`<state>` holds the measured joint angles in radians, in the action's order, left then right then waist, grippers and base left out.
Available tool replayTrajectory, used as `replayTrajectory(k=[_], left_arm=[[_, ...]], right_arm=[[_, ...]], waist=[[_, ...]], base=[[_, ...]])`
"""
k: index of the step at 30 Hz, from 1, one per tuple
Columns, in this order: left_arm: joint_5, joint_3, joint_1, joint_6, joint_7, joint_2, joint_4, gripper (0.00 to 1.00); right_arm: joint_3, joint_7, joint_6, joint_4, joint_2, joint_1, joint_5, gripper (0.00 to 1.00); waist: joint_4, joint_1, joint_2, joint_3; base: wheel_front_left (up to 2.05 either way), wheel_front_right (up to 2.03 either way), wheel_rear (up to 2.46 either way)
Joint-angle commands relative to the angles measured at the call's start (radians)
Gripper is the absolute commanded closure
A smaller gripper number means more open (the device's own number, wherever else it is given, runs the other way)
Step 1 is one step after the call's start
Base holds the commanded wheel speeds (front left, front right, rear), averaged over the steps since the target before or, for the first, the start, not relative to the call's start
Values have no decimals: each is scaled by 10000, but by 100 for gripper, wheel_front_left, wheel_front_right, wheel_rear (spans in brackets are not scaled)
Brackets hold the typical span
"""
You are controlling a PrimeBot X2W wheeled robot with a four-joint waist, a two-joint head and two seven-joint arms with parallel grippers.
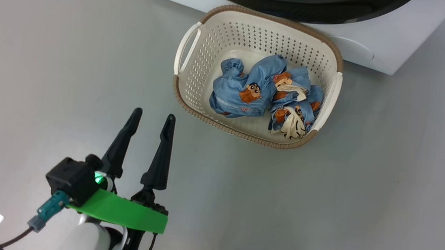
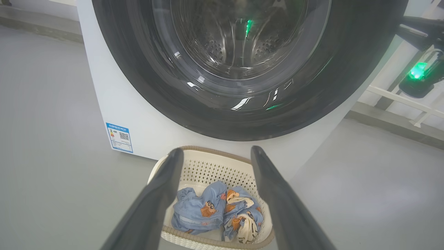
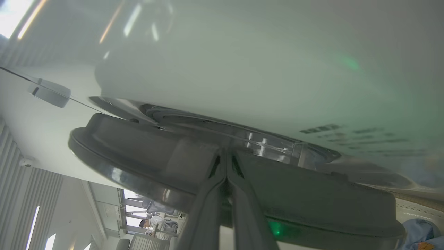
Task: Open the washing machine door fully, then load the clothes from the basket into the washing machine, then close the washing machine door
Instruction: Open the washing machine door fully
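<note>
Basket (image 1: 199,74) just beside washing machine (image 1: 387,48) (floor (image 1: 367,204) around)

Grey floor (image 1: 367,204), distant person (image 3: 154,222)

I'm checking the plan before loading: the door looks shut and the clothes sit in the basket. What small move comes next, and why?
Probably pull the right gripper outward to swing the door open. Its shut fingertips sit at the door's rim, the door covers the drum, and the clothes lie in the basket, with the open left gripper nearby.
</note>
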<state>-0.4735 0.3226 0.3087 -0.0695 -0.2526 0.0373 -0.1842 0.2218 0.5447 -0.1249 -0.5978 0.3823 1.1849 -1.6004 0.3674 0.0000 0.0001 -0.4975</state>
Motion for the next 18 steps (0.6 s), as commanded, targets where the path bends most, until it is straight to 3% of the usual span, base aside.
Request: replayTrajectory(k=[1,18], left_arm=[[-116,-240,140,31,-92,129,310,0],[-235,-92,279,134,-92,129,266,0]], right_arm=[[42,50,-58,226,-110,267,177,100],[494,378,-58,354,-236,174,414,100]], waist=[[90,0,-1,-118],[168,0,-1,-161]], base=[[0,0,0],[0,0,0]])
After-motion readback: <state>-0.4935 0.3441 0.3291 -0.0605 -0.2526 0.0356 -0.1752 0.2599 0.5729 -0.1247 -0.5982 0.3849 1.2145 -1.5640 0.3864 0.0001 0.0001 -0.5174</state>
